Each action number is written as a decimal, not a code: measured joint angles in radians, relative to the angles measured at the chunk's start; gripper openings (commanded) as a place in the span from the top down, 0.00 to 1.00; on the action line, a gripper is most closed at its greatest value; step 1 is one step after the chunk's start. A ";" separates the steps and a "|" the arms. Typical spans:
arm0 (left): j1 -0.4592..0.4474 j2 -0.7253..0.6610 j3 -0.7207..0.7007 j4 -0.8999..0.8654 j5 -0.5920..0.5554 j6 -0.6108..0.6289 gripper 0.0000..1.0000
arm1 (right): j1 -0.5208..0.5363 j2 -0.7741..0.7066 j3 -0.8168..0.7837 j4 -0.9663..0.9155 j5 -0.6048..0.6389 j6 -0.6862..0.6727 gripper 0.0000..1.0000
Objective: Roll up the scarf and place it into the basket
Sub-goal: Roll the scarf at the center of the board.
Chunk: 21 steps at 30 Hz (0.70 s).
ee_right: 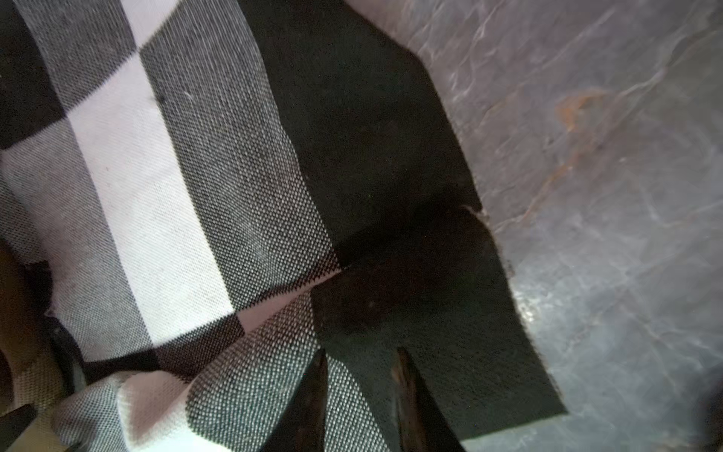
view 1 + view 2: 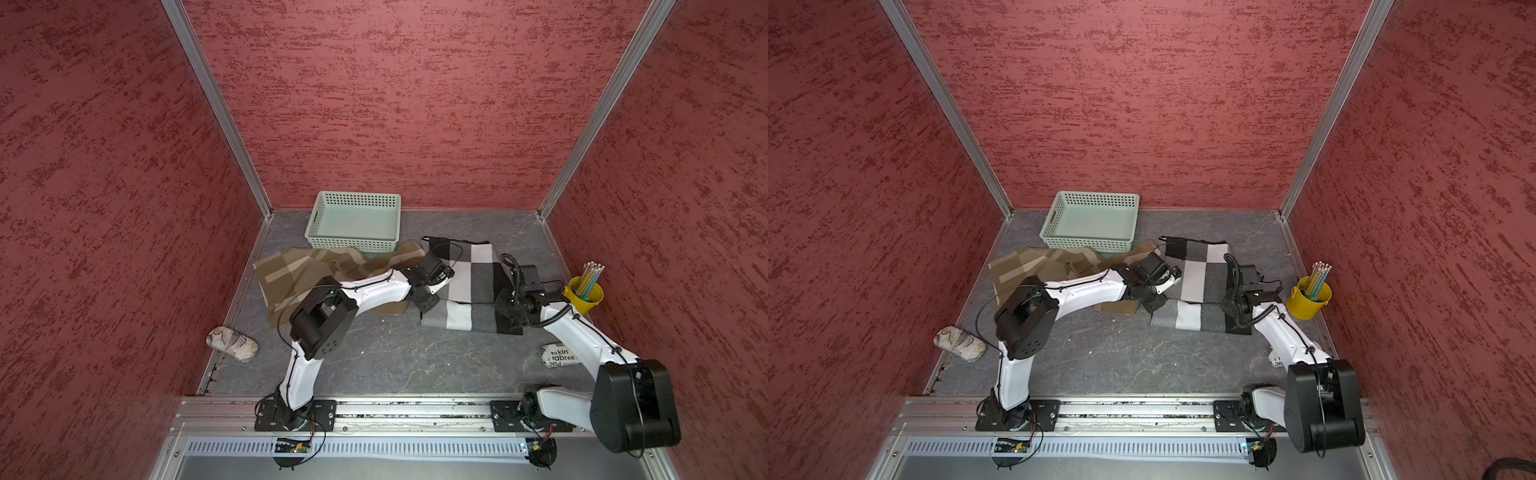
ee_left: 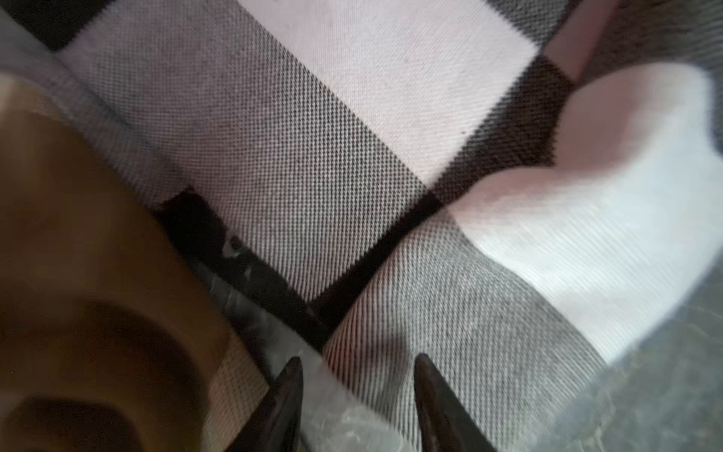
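Beneath and ahead of the left gripper (image 2: 429, 306) and right gripper (image 2: 508, 309) in a top view, the checked scarf (image 2: 471, 278) lies partly rolled, the basket (image 2: 353, 245) beyond it. From the left wrist, the jaws stand well apart on nothing, the roll's grey end beside one jaw. From the right wrist, the jaws sit narrowly apart over the roll's black end; whether they pinch cloth, I cannot tell.

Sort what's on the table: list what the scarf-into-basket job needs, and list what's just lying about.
For the job:
grey checked scarf, under both arms
mint-green basket, nothing in it

Lying about:
brown checked cloth
yellow bucket of pencils
patterned pouch
black-and-white printed item
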 measured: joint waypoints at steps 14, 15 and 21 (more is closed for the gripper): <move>-0.168 0.006 -0.267 0.426 0.037 0.472 0.42 | -0.001 0.186 0.021 0.111 -0.021 -0.004 0.71; -0.163 0.024 -0.255 0.443 0.025 0.484 0.43 | -0.001 0.187 0.021 0.111 -0.021 -0.004 0.71; -0.136 0.093 -0.150 0.422 -0.070 0.547 1.00 | -0.001 0.184 0.013 0.132 -0.042 -0.009 0.71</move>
